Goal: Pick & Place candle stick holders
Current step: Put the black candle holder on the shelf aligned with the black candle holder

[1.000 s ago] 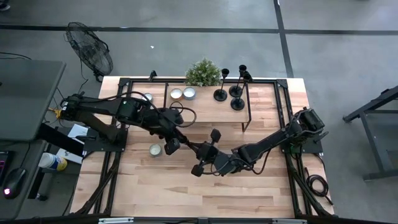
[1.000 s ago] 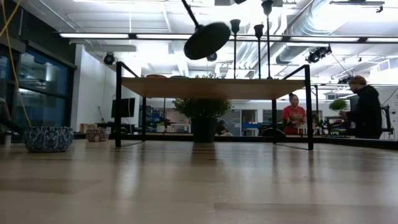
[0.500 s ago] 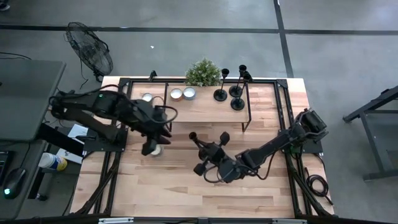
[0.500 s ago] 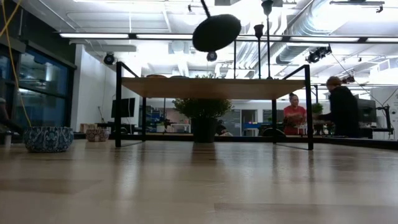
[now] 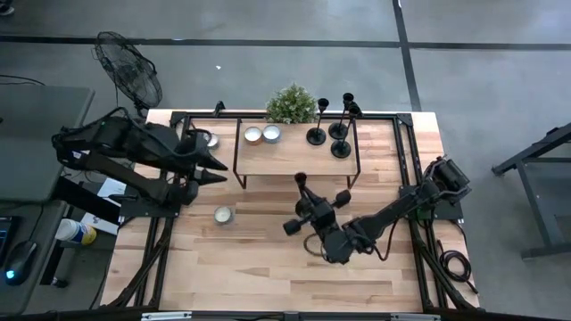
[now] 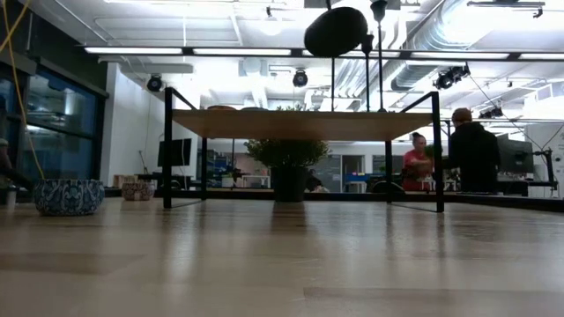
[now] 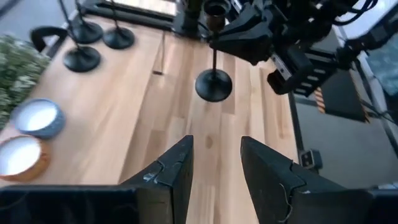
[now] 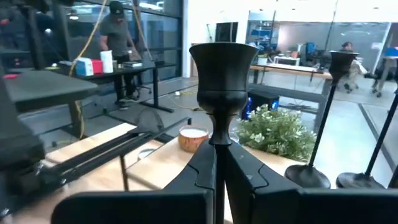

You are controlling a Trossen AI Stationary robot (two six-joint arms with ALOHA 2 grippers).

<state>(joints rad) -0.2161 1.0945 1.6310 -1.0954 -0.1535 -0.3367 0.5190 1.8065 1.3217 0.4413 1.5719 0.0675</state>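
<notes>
One black candle stick holder hangs in the air over the table's middle, in front of the shelf, with my right gripper shut on it. Its cup stands above the fingers. Its round base shows high up in the low view. Three more holders stand by their bases on the shelf's right end. My left gripper is open and holds nothing. It is drawn back near the table's left edge, pointing toward the held holder. My right gripper pinches the holder's thin stem just under the cup between its two fingers. The fingers lie level, come from the table's near side and cross the stem. The holder stands upright in the hold, its base lifted clear of the table.
A low wooden shelf on a black frame stands at the far middle, with a potted plant behind it and small candles on it. A candle bowl sits on the table at the left. People stand in the room beyond.
My left gripper has drawn back from the table's middle toward the left edge and risen. My right gripper has turned at the wrist and carried the holder toward the shelf. The holder has come from tilted to upright, and its base has risen.
</notes>
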